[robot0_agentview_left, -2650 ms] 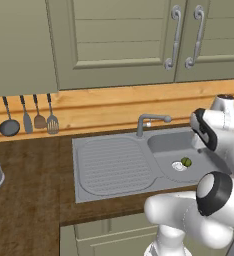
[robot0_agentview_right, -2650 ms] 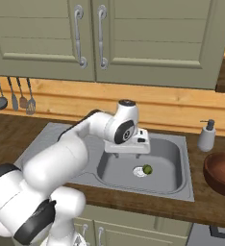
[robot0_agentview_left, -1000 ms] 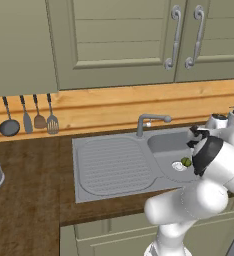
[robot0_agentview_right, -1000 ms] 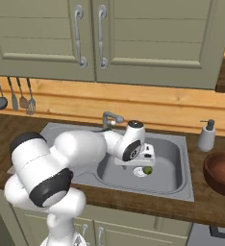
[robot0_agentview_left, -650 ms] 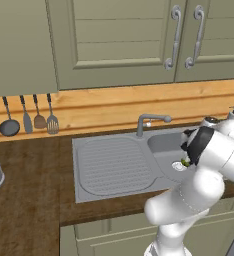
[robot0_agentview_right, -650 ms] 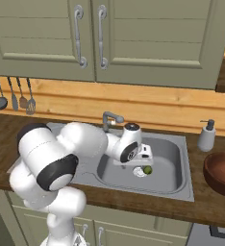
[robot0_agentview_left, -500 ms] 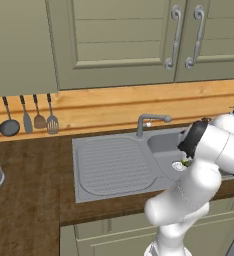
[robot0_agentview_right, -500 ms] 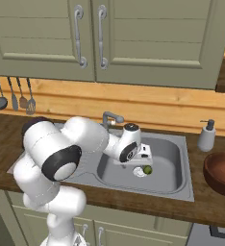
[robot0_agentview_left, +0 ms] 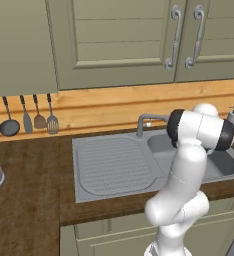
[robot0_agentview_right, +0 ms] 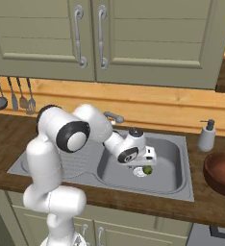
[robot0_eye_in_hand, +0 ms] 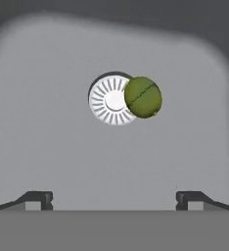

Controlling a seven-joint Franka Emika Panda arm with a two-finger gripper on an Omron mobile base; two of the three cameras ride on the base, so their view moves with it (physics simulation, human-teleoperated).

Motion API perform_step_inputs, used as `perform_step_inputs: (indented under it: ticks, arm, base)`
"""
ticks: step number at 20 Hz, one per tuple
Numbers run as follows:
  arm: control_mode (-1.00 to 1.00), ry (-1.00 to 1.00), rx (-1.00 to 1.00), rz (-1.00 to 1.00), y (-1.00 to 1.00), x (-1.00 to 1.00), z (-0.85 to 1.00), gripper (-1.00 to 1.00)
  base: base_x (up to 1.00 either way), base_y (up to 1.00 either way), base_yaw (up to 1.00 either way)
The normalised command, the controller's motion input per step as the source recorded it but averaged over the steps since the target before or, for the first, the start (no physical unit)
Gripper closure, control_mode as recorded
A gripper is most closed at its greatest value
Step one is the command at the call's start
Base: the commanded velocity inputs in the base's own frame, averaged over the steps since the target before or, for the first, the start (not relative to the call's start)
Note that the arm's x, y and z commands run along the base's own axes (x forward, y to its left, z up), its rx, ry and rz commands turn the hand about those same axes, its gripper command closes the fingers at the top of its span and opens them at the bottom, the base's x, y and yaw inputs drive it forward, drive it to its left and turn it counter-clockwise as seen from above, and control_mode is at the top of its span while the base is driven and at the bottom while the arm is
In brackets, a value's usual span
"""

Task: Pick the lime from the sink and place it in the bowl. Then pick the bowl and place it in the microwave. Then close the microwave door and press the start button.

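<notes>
The lime [robot0_eye_in_hand: 143,97] lies on the floor of the grey steel sink [robot0_agentview_right: 168,166], touching the right side of the white drain [robot0_eye_in_hand: 110,100]. In the right base view the lime [robot0_agentview_right: 147,169] sits just under my hand. My gripper [robot0_agentview_right: 143,164] hangs low inside the basin, right above the lime, pointing down. In the hand view my gripper [robot0_eye_in_hand: 114,198] is open wide, nothing between its fingertips [robot0_eye_in_hand: 38,198], and the lime lies ahead, slightly right of centre. A brown bowl [robot0_agentview_right: 223,173] stands on the counter right of the sink. The microwave is out of view.
The curved faucet [robot0_agentview_right: 114,116] rises behind the basin, close to my forearm. A soap dispenser [robot0_agentview_right: 206,136] stands at the sink's back right corner. The ribbed drainboard [robot0_agentview_left: 114,162] lies to the left. Utensils [robot0_agentview_left: 31,117] hang on the wall; cabinets [robot0_agentview_right: 90,38] are overhead.
My hand has come down from above the sink into the basin and now hovers over the lime. The lime has not moved.
</notes>
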Motion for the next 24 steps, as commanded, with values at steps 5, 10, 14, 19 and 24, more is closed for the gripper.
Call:
perform_step_inputs:
  ticks: [5,10,14,19,24]
  arm:
    - [-1.00,-0.02,0.04,0.00,-0.11,0.51,-0.21,-1.00]
    - [-1.00,-0.02,0.04,0.00,-0.18,0.48,-0.27,-1.00]
    - [-1.00,0.00,0.04,0.00,-0.15,0.45,-0.22,-1.00]
    - [-1.00,0.05,0.01,0.00,-0.01,0.52,-0.06,-1.00]
    - [-1.00,0.06,0.00,0.00,-0.02,0.49,-0.06,-1.00]
  base:
    - [0.00,0.00,0.00]
    - [0.00,0.00,0.00]
    - [0.00,0.00,0.00]
    - [0.00,0.00,0.00]
    - [0.00,0.00,0.00]
